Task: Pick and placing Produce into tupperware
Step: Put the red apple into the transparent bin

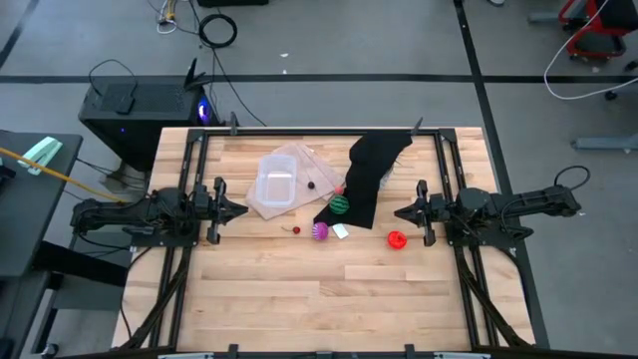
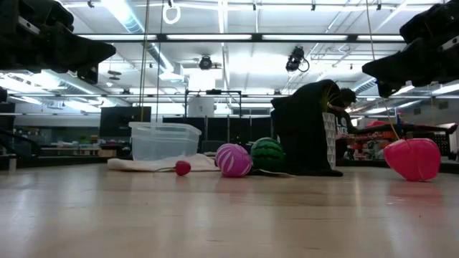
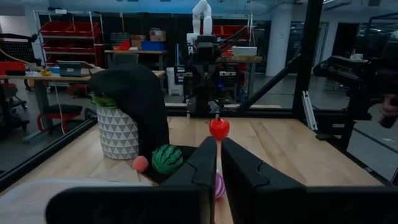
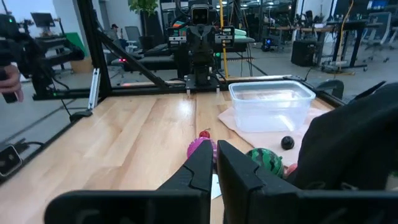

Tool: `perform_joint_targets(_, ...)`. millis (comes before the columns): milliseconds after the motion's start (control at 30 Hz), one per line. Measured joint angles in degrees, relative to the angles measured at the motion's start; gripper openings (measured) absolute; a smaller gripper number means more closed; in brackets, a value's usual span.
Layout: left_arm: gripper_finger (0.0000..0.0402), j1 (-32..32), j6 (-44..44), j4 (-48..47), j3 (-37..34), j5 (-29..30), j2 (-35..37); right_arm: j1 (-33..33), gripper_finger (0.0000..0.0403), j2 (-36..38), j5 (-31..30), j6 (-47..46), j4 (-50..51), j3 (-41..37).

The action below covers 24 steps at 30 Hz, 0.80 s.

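While both arms wait at the worktop's (image 1: 259, 299) sides, the left gripper (image 1: 239, 210) and right gripper (image 1: 401, 211) keep their jaws nearly closed, holding nothing. Between them stands the tupperware (image 1: 275, 186), apparently empty. Ahead of the right jaws, the red ball (image 1: 397, 239), magenta fruit (image 1: 320, 231) and green striped fruit (image 1: 340, 204) would likely roll if nudged.

Clear empty tupperware (image 1: 275, 186) upright; fruit pcs (image 1: 340, 204) scattered beside, on table.
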<state>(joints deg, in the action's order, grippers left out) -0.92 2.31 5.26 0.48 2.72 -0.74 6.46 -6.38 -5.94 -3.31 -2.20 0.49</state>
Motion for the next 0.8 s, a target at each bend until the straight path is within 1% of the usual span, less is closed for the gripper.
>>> perform_joint_targets(133, 0.0036, 0.0, 0.0, 0.0, 0.0, 0.0, 0.0, 0.0, 0.003, 0.0, 0.0, -1.1, 0.0, 0.0)
perform_joint_targets(300, 0.003, 0.0, 0.0, 0.1, 0.0, 0.0, 0.0, 0.0, 0.003, 0.0, 0.0, -1.1, 0.0, 0.0)
perform_joint_targets(467, 0.0029, 0.0, -0.4, 3.0, 0.0, 0.3, 0.0, 0.0, 0.003, 0.0, 0.0, -1.8, -1.4, 0.0)
perform_joint_targets(600, 0.0036, 0.0, 1.3, 10.8, 0.0, 0.5, 0.0, 0.0, 0.003, 0.0, -2.1, -3.8, -8.0, 0.0)
perform_joint_targets(733, 0.0038, 0.0, -0.3, 21.0, 0.0, 1.3, 0.0, 0.0, 0.003, 0.0, -4.4, -4.7, -18.7, 0.0)
perform_joint_targets(800, 0.0037, 0.0, -1.4, 25.9, 0.0, 3.1, 0.0, 0.0, 0.003, 0.0, -7.5, -7.9, -24.8, 0.0)
